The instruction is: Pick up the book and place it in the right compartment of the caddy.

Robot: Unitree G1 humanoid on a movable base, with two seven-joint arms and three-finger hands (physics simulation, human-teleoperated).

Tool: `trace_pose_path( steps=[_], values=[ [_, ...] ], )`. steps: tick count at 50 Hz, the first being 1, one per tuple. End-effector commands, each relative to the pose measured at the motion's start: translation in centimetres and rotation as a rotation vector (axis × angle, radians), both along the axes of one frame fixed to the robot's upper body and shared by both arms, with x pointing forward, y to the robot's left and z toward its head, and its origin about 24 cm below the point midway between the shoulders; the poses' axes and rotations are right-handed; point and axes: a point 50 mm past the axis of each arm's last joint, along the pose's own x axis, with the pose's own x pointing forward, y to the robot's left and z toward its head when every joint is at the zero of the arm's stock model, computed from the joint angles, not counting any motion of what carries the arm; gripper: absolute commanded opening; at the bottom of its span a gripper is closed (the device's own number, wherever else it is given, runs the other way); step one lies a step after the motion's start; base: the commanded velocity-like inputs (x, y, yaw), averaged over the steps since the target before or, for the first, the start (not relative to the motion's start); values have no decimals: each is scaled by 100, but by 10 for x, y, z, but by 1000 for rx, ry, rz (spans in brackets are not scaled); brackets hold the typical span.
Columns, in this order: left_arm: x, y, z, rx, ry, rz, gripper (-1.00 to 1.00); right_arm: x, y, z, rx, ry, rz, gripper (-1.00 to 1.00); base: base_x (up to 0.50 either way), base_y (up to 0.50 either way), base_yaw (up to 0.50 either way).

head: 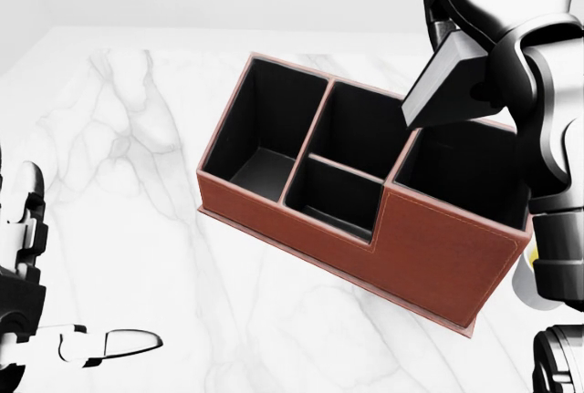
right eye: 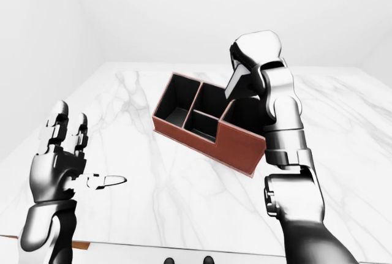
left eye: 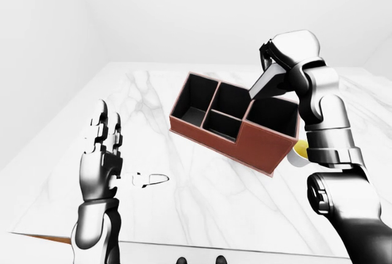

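A brown leather caddy (head: 429,240) with several black compartments stands slanted on the white marble table (head: 137,156). My right hand (head: 456,37) is shut on a dark book (head: 445,85) with pale page edges. The book hangs tilted, its lower corner over the divider at the left edge of the caddy's right compartment (head: 470,170) and a little above the rim. My left hand (left eye: 103,144) is raised at the lower left, its fingers spread open and holding nothing, far from the caddy.
A white cup with yellow inside (left eye: 299,153) sits just right of the caddy, partly behind my right arm. A small pale finger-like shape (left eye: 150,179) shows by my left hand. The table's near edge (left eye: 184,244) runs along the bottom.
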Motion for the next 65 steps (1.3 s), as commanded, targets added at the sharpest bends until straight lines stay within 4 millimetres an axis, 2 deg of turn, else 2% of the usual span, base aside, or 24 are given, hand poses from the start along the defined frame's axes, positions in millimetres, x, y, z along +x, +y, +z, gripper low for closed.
trace_pose_path(
  steps=[1,19,41,65],
  values=[
    [-2,0,1,1,-5,1,100,0,-6,-4,-1,-14,-16,-100,0,0,0],
    [0,-1,-4,3,18,-1,100,2,-16,-15,-16,6,-51,-100,0,0,0],
    [0,-1,-8,4,41,2,100,20,-22,-50,-67,32,-86,-100,0,0,0],
    [-1,-1,-11,4,57,1,100,29,-28,-55,-85,18,-107,-100,0,0,0]
  ],
)
